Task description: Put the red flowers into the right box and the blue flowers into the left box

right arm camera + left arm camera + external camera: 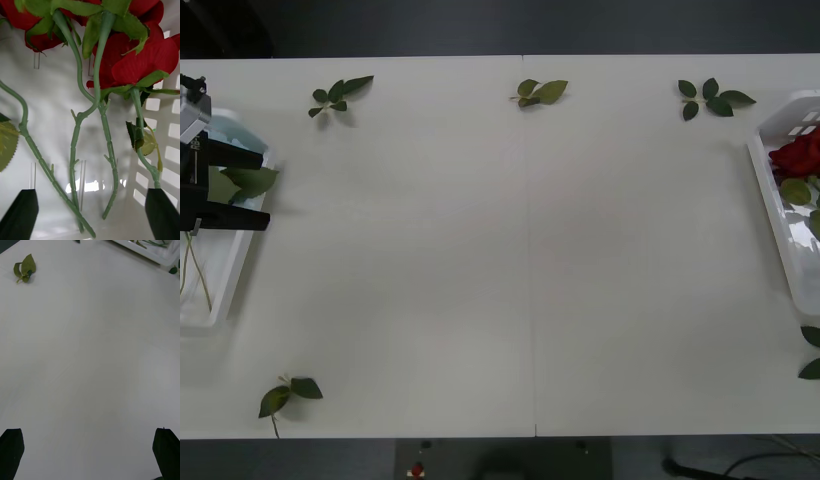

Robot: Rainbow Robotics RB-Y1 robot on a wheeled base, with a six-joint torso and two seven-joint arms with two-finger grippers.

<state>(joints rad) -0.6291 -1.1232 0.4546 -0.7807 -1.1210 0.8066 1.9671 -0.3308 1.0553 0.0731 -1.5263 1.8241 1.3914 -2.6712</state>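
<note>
White laminate bench (520, 260) runs across the front view, with a faint seam down its middle and dark floor beyond its far edge.

Nearest the robot, a loose green leaf sprig (288, 394) lies near the front left of the bench. Two dark leaves (811, 352) show at the right edge, just in front of the right box.

Left side: the left gripper (248, 187) shows at the left edge over the shallow white plastic tray with rounded corners, the left box (220, 298). Its black jaws stand apart, holding nothing; a broad green leaf (248, 180) lies between them in the front view. A pale-blue cluster of the blue flowers (228, 133) rests in the far end of that box, with thin stems trailing toward its near end. In the left wrist view the black fingertips (11, 448) sit wide at both corners over bare bench.

Right side: the shallow white slotted plastic tray, the right box (772, 190), sits at the right edge holding the deep-red artificial roses, the red flowers (798, 155). In the right wrist view the right gripper (90, 212) hangs just above their green stems inside the box, jaws open, gripping nothing.

Far edge: three more leaf sprigs lie apart, at left (338, 95), centre (540, 92) and right (712, 98)
</note>
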